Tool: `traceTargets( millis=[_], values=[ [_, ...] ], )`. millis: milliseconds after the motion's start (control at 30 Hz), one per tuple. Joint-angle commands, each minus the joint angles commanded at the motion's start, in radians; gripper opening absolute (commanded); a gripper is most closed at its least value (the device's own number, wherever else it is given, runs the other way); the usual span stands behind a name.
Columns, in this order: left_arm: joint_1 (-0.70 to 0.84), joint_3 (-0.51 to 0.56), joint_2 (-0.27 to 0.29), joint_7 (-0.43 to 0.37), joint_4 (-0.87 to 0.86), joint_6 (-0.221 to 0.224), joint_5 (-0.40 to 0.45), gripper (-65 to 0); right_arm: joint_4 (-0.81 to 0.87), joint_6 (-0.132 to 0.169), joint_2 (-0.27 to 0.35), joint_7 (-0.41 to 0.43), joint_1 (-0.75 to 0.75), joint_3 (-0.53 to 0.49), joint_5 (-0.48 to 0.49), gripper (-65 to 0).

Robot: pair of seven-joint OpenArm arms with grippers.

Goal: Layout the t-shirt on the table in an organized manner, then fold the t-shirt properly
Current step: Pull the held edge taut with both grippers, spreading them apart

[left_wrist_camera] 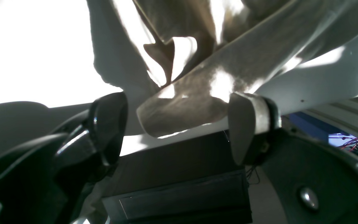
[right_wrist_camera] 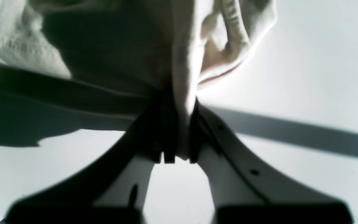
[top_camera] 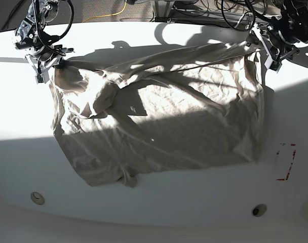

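The beige t-shirt (top_camera: 159, 121) lies spread and wrinkled on the white table (top_camera: 159, 207), its far edge running between the two grippers. My right gripper (top_camera: 44, 63) at the far left is shut on a bunched corner of the shirt (right_wrist_camera: 185, 77), seen pinched between the jaws (right_wrist_camera: 179, 124). My left gripper (top_camera: 265, 50) at the far right stands with its jaws wide apart (left_wrist_camera: 179, 124). A fold of the shirt (left_wrist_camera: 182, 109) hangs between the two fingers, against the lighter finger (left_wrist_camera: 247, 124). One sleeve is crumpled at the left (top_camera: 93, 101).
Two round holes (top_camera: 37, 198) (top_camera: 259, 210) sit near the table's front edge. A red dashed rectangle (top_camera: 285, 162) is at the right, beside the shirt. Cables and gear (top_camera: 194, 10) lie beyond the far edge. A dark box (left_wrist_camera: 179, 186) shows below the left gripper.
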Motion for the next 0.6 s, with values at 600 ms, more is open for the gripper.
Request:
traceTargets(
  millis=[600],
  values=[
    [0.000, 0.005, -0.031, 0.000, -0.005, 0.000, 0.107, -19.0, 0.000, 0.000, 0.000, -0.002, 0.020, 0.000, 0.000, -61.4]
  ],
)
